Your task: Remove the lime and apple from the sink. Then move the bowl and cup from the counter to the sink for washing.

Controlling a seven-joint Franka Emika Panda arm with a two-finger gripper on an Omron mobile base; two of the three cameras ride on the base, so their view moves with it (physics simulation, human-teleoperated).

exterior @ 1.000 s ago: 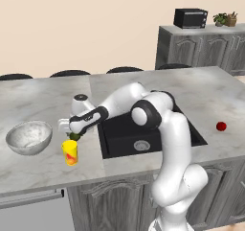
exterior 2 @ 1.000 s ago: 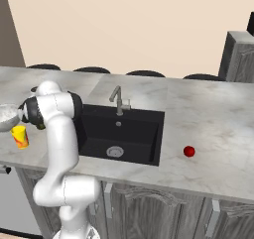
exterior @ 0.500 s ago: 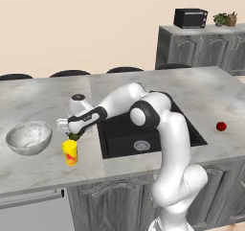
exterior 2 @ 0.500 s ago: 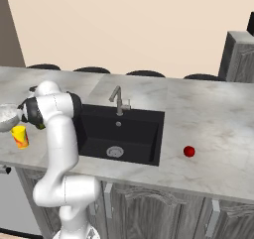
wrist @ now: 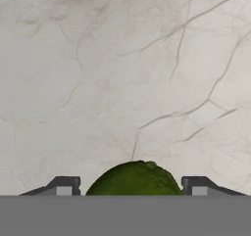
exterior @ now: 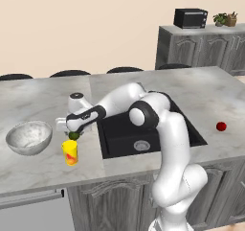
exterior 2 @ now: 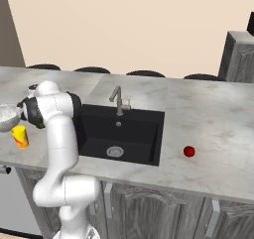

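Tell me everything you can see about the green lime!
The lime is small, round and dark green, with a slightly bumpy skin. It sits between the two dark tips of the gripper, out of the sink and over the marble counter, just behind the yellow cup. Whether the tips touch it, I cannot tell.

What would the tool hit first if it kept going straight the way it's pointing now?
Probably the marble counter: the tool, with the lime between its fingertips, points straight at bare stone. How far off is unclear.
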